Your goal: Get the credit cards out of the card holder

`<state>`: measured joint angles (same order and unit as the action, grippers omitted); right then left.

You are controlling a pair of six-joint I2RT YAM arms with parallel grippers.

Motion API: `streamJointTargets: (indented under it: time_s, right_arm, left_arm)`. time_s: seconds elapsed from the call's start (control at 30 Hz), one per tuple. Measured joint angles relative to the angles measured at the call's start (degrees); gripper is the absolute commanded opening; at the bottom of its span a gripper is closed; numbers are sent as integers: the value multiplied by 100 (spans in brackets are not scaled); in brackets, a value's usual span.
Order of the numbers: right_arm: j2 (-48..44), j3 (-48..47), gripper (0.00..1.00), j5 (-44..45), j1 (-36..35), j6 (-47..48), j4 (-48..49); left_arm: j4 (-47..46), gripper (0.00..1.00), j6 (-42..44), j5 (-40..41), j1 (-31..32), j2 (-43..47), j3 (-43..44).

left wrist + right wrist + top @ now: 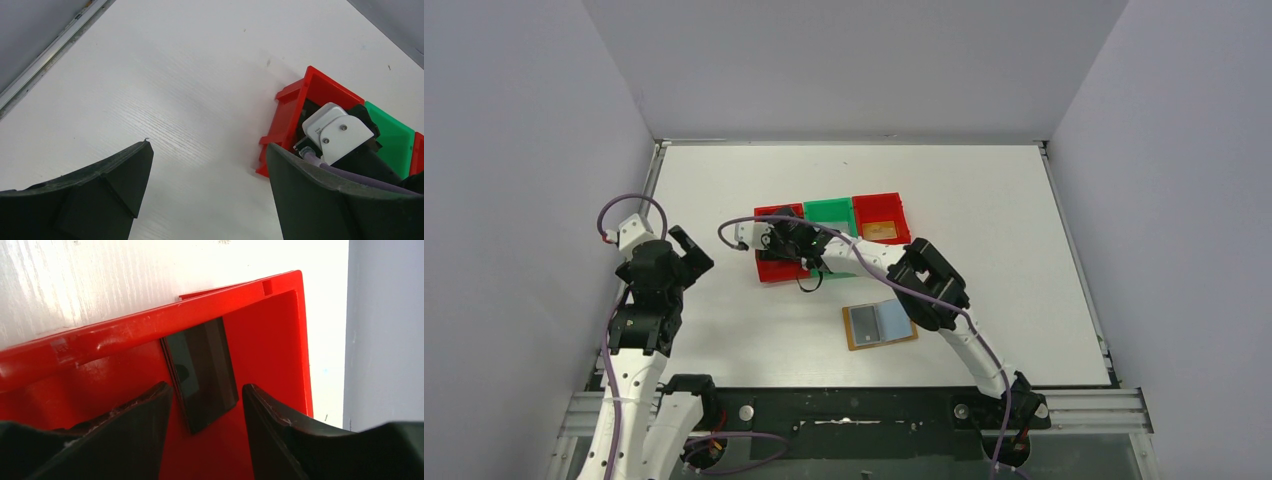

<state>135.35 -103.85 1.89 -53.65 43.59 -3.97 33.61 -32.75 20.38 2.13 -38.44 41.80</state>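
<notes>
The card holder (894, 337) lies open on the table in front of the bins, tan with pale blue sleeves, and a silver-grey card (864, 322) sits in its left half. A black card (202, 372) rests in the left red bin (125, 332), its far end against the bin wall. My right gripper (206, 387) hangs open over that bin (769, 268), a finger on each side of the card, gripping nothing. An orange-brown card (881, 230) lies in the right red bin (894, 205). My left gripper (209, 145) is open and empty above bare table, left of the bins (686, 250).
A green bin (829, 212) stands between the two red ones. The right arm's wrist and purple cable (854, 262) stretch over the bins. In the left wrist view the red bin's corner (287, 115) is to the right, with a metal rail (45, 57) at the table's left edge.
</notes>
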Motion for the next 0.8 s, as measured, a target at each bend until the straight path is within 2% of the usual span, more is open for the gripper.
streamJointTargets:
  time_s: [0.2,0.33,0.6,0.67,0.8]
  right_arm:
    - [-37,52,63,-96,2,-282,87]
    - [-468,535,67,-221,2,-616,302]
    - [-2302,1941,79,-177,-4,-1631,1314]
    - [-2887,2441,85,13,-9,-2070,1646]
    - [-3932,3364,88,656,-20,-3405,1847]
  left_arm:
    - [0,85,0,-4,0,-4,-2]
    - [-2,85,2,-7,0,-4,-2]
    - [-9,85,4,-57,0,-2,-11]
    - [-33,85,13,-81,-2,-2,-22]
    - [-44,87,24,-111,-7,2,-33]
